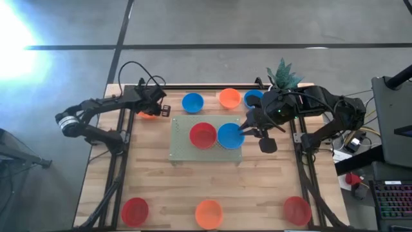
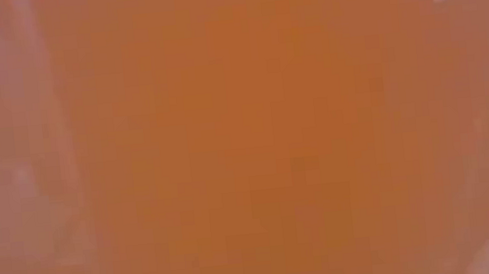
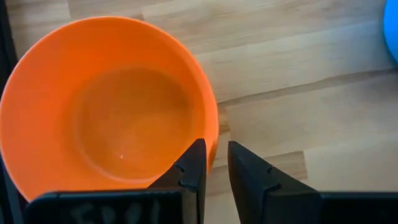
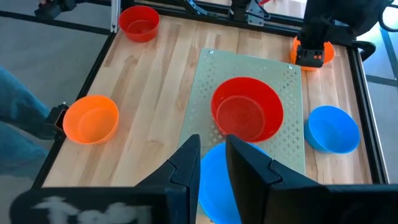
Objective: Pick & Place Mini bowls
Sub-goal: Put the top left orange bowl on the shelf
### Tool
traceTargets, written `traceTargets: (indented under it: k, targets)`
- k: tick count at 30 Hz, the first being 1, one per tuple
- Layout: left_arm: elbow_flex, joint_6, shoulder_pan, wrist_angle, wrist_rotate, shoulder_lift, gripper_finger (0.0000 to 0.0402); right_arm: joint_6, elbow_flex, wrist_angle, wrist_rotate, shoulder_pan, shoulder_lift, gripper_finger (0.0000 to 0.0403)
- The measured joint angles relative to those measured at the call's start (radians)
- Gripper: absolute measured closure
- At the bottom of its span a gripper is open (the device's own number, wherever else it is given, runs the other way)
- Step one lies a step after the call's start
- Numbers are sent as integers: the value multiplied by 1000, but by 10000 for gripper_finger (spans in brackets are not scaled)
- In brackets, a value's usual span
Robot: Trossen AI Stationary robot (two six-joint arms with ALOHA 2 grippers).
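The left gripper (image 3: 216, 149) was part open at the rim of an orange bowl (image 3: 112, 112) at the table's left rear; once it closed, a slow, straight lift would probably keep the thin wall from slipping. Farther right, the right gripper (image 4: 212, 149) sat over a blue bowl (image 1: 230, 135) on the mat (image 1: 183, 145); it held nothing. Nine mini bowls (image 1: 203, 135) showed: three red, three orange, three blue.

You see a pale green mat (image 1: 207, 136) dotted with tiny holes on a light wood table (image 1: 193, 187). On it sit a red bowl (image 1: 203, 135) and a blue bowl (image 1: 230, 135). Nearest you, an orange bowl (image 1: 208, 213) sits between two red ones.
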Motion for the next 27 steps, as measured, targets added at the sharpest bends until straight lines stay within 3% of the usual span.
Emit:
traceTargets:
  k: [13, 19, 27]
  targets:
    - [-53, 64, 0, 9, 0, 0, 342, 0, 0, 0, 0, 0, 0, 336]
    - [-56, 119, 0, 8, 8, 0, 390, 0, 0, 0, 0, 0, 0, 329]
    - [-52, 144, 1, 2, 33, 0, 399, 0, 0, 1, 0, 0, 0, 333]
